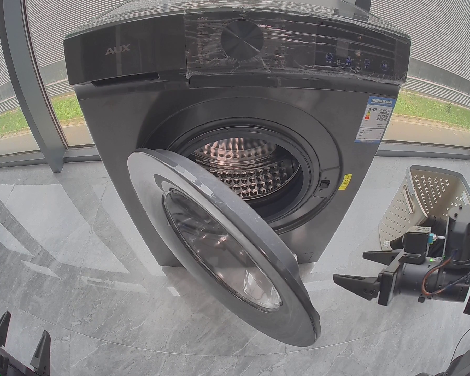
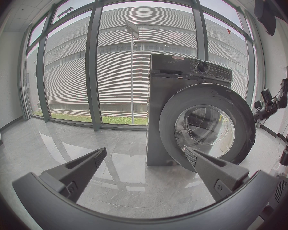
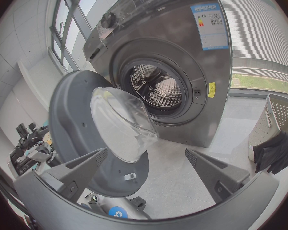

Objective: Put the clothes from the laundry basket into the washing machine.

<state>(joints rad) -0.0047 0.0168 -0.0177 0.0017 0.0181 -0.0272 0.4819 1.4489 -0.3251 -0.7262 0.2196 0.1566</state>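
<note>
Step in hand, as judged: the opening of the door. The washing machine [image 1: 141, 116] stands with its door [image 1: 292, 288] swung partly open toward the robot's left, and no clothing is visible in the drum [image 1: 245, 168]. The right gripper [image 1: 350, 267] hangs above the floor [image 1: 62, 246] in front of the machine's right front corner, with its fingers spread wide and nothing between them. The left gripper [image 2: 145, 150] sits low at the robot's left, well apart from the machine, equally wide open and empty. The laundry basket [image 1: 438, 189], white with perforated walls, rests on the floor just beside the machine's right side. A dark garment [image 3: 275, 152] drapes over its near edge; whether more clothing lies inside cannot be told. The next move calls for moving the right gripper left toward the door, with its fingers still open, and swinging the door wider. The clothes must then be carried round the open door's rim to the drum mouth. The floor is glossy grey stone tile, which mirrors the machine. Full-height windows [image 2: 118, 64] stand behind the machine, with a grass strip and a pale building beyond them.
</note>
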